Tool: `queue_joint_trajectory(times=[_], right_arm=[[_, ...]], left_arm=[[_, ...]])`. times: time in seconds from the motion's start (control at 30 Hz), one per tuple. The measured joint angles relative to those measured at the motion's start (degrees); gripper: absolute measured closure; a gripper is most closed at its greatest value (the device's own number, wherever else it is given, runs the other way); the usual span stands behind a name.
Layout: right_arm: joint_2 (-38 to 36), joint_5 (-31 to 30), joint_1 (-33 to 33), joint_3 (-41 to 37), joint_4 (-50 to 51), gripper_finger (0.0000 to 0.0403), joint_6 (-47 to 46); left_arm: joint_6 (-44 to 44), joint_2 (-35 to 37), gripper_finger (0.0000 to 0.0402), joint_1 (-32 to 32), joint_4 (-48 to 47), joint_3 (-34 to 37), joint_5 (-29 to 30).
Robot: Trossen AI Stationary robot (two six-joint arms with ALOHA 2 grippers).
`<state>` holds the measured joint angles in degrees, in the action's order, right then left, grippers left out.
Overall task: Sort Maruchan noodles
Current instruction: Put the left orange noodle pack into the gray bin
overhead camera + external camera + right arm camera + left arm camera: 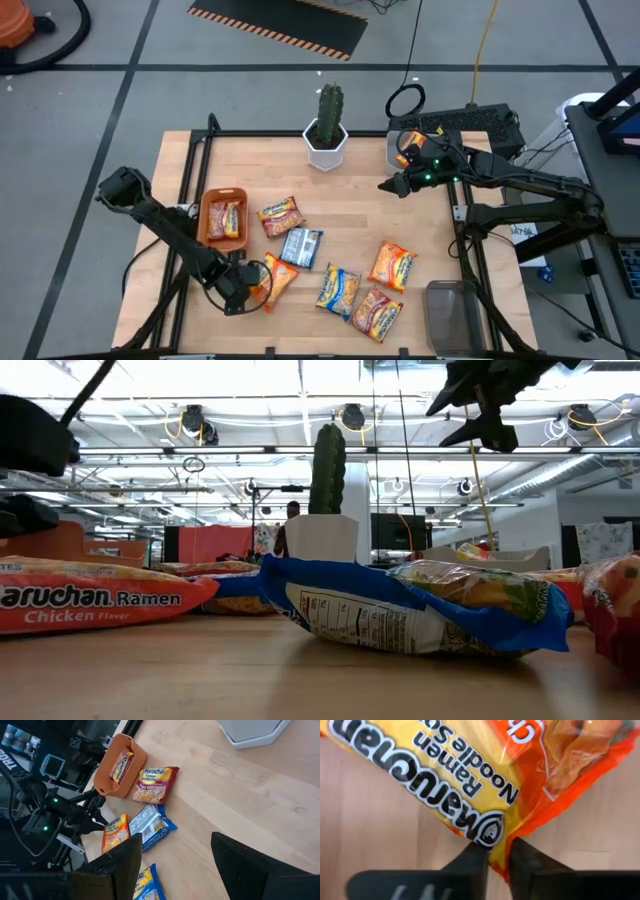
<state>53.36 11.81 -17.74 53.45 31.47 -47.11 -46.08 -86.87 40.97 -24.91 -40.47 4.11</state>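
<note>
Closest to the front edge of the tabletop (370, 235), the left tool (250, 288) sits just in front of the orange bin (206, 215), its two dark fingers (470, 865) drawn nearly together on the corner seam of an orange-yellow chicken packet (277, 277); only the left wrist view shows that pinch, with the packet's edge caught between the tips, while the high view shows just the tool meeting the packet's end. Beside that packet, still measured from the orange bin, lie a blue packet turned face down (301, 247) and a red-orange packet (280, 215), both just to the bin's right. Further right of the bin are a blue-and-yellow packet (339, 290) and two more orange ones (392, 266) (376, 312), with a grey bin (452, 312) beyond them at the tabletop's right front. One packet (227, 219) rests inside the orange bin, seen from above and from the right wrist view. From tabletop height the bin's contents are hidden, but the "Chicken Flavor" print on a near packet (95, 600) is legible. Farther back than the orange bin stands a cactus in a white pot (327, 130). Right of it, the right tool (392, 185) hangs above the tabletop, fingers partly open and holding nothing.
</note>
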Motion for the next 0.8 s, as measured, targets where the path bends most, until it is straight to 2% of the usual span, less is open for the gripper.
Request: queue_joint_trajectory(times=[0.1,0.33,0.5,0.7,0.8], right_arm=[[0.0,0.23,0.0,0.0,-1.3,0.0174,-0.22],[0.0,2.46,0.97,0.0,-6.15,0.0174,-0.19],[0.0,6.99,1.75,0.0,-5.82,0.0174,-0.22],[0.0,13.23,2.49,0.0,-5.96,0.0174,0.12],[0.0,17.06,2.49,0.0,-6.34,0.0174,-0.88]], left_arm=[[0.72,3.18,0.0393,-2.33,-0.72,-0.02,-0.11],[6.49,10.02,0.0399,-7.44,0.48,-0.13,0.64],[13.15,14.04,0.04,-10.74,4.67,-0.2,1.11],[17.08,14.92,0.04,-13.96,9.85,-0.38,1.27],[19.99,14.89,0.0401,-14.81,8.98,-3.04,1.27]])
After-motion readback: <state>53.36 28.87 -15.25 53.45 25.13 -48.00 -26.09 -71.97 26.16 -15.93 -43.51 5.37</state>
